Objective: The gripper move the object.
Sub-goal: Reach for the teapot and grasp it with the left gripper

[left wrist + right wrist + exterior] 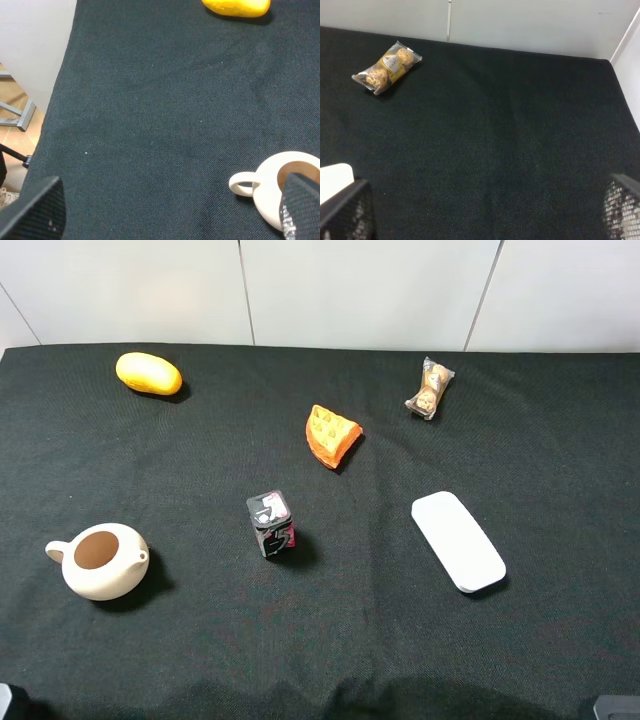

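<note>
— What is lying about?
— On the black cloth (330, 640), the white slab (458, 540) is lying right, the teapot (100, 562) is sitting front-left, and the mango (148, 373) is far behind it.
— Fingers?
— Both the left gripper (167, 220) and right gripper (484, 215) are gaping wide, gripping nothing.

Our left gripper (165, 212) hung with its jaws spread wide, only two dark textured fingertips (35, 210) showing; our right gripper (485, 212) was spread just as wide, gripping nothing; from the high camera, our left arm (6, 702) and right arm (616, 707) showed as slivers at the near corners.
</note>
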`<state>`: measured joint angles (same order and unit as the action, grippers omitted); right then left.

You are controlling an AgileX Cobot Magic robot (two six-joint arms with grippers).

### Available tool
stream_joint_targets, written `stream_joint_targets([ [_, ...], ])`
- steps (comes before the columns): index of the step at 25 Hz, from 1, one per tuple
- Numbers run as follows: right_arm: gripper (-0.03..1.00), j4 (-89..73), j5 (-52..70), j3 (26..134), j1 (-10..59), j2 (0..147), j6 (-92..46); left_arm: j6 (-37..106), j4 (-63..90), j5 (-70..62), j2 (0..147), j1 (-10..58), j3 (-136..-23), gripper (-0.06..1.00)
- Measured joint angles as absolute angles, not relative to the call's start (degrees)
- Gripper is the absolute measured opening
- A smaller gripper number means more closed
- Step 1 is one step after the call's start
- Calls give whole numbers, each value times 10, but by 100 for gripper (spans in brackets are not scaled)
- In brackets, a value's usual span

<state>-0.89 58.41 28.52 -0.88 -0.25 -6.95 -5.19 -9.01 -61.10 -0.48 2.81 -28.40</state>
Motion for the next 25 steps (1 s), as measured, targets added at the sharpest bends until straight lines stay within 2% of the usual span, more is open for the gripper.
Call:
stream_joint_targets([
  [25,69,-9,584,285,-9,-3,-69,-52,-90,-611,-5,28,-284,91],
])
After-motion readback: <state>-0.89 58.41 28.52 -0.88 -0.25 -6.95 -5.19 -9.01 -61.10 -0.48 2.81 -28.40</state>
